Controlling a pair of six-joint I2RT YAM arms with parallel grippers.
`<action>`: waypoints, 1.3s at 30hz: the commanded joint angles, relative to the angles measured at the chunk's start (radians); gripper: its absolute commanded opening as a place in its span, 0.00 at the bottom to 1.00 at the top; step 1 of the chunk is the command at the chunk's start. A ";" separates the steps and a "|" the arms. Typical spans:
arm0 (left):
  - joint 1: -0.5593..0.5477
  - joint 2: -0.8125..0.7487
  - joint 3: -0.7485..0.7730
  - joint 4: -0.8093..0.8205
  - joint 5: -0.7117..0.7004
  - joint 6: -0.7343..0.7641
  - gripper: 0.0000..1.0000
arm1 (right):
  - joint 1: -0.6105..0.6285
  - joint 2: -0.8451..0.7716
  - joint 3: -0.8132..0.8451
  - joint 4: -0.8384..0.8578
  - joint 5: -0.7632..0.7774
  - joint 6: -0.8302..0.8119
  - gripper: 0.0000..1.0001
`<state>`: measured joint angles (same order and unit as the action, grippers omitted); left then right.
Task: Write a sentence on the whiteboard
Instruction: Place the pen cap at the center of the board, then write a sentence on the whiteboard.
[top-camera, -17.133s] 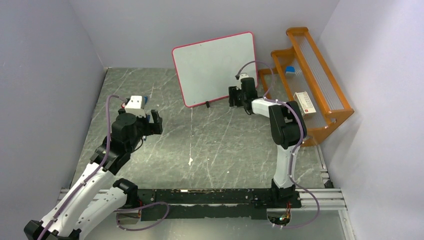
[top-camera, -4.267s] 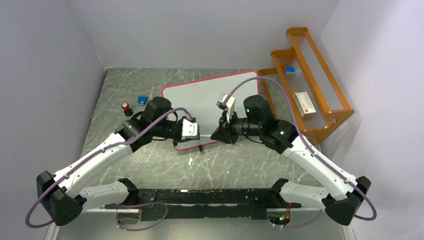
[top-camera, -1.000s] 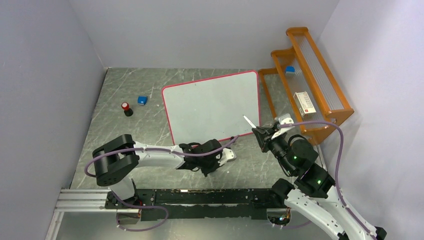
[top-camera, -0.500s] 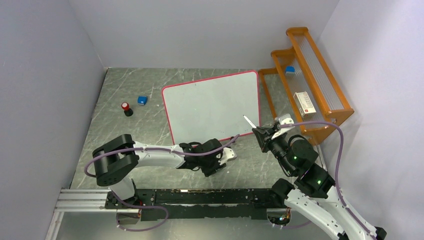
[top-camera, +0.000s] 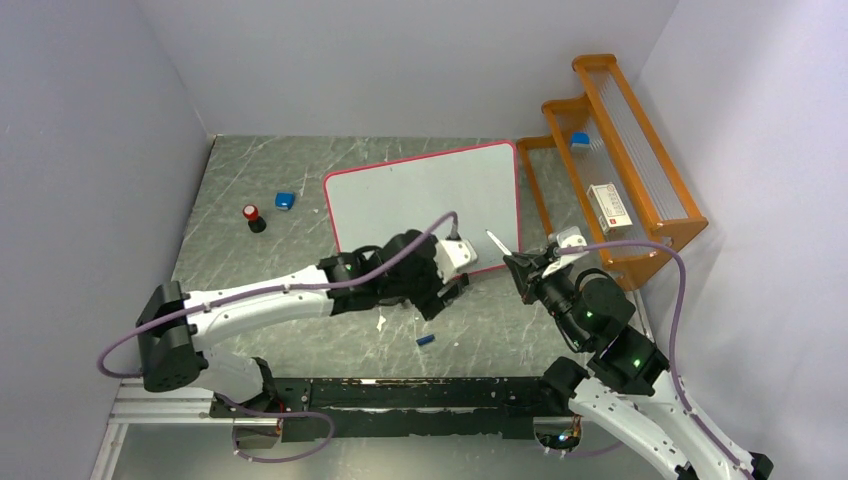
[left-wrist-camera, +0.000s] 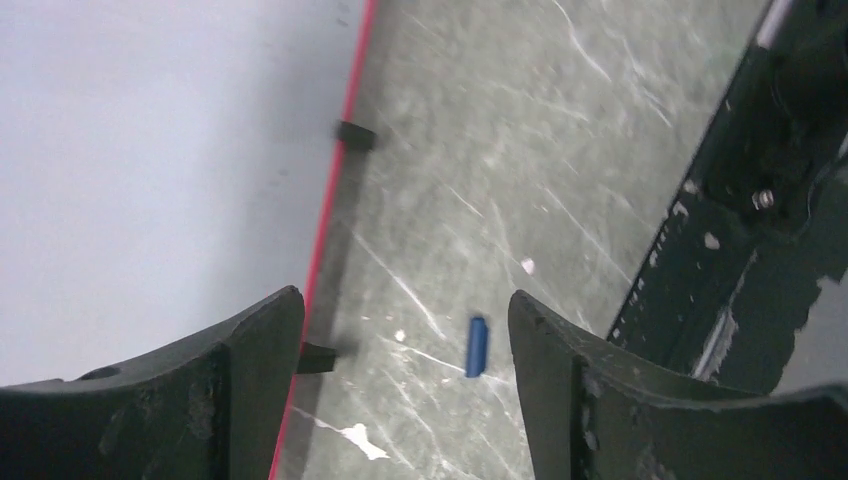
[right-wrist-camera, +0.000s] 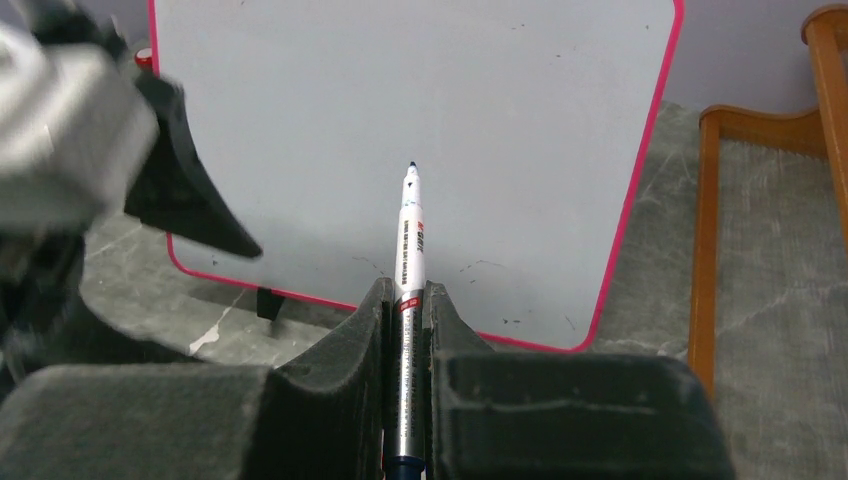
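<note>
Now that the left jaws have let go, change: left gripper (left-wrist-camera: 400, 305) is spread wide with nothing between the fingers; half a second back it sat low by the near rail, and it is now raised to the near edge of the whiteboard (top-camera: 420, 195)
new item: small blue cap (top-camera: 426, 340) lies on the table (top-camera: 250, 265) near of the left gripper, clear of both fingers; it did not show in the earlier frame
left arm: still stretched out toward the right
right side: unchanged; right gripper (right-wrist-camera: 405, 300) clenched on the marker (right-wrist-camera: 410, 235), bare tip pointing at the board face and stopped short of it
whiteboard: same place as before, mid-table right of centre, pink-red frame, black feet on the table; face reads plain white with a few faint specks
obstruction: in the right wrist view the left gripper is a blur at far left, covering part of the board's left edge
left of board: black piece with red top (top-camera: 251, 216) and small blue block (top-camera: 285, 200), near each other, well apart from the board
right of board: orange rack (top-camera: 655, 215) against the right wall; white box (top-camera: 608, 208) and a blue item (top-camera: 580, 140) on its shelves
surface: grey-green marbled top, white scratches; black rail (top-camera: 420, 395) along the near edge
room: plain pale grey-lilac walls on three sides
</note>
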<state>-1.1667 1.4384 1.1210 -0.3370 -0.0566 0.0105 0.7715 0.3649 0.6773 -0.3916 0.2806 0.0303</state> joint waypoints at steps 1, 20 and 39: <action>0.069 -0.054 0.097 -0.104 -0.054 -0.004 0.81 | -0.003 0.003 0.000 0.033 0.008 0.011 0.00; 0.718 -0.208 0.253 -0.111 0.306 -0.085 0.95 | -0.003 0.152 0.089 0.070 -0.076 -0.023 0.00; 1.191 -0.132 -0.075 0.420 1.044 -0.328 0.88 | -0.003 0.320 0.133 0.186 -0.276 -0.051 0.00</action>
<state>0.0055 1.2716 1.0752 -0.1112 0.7902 -0.2520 0.7715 0.6861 0.7856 -0.2699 0.0517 -0.0227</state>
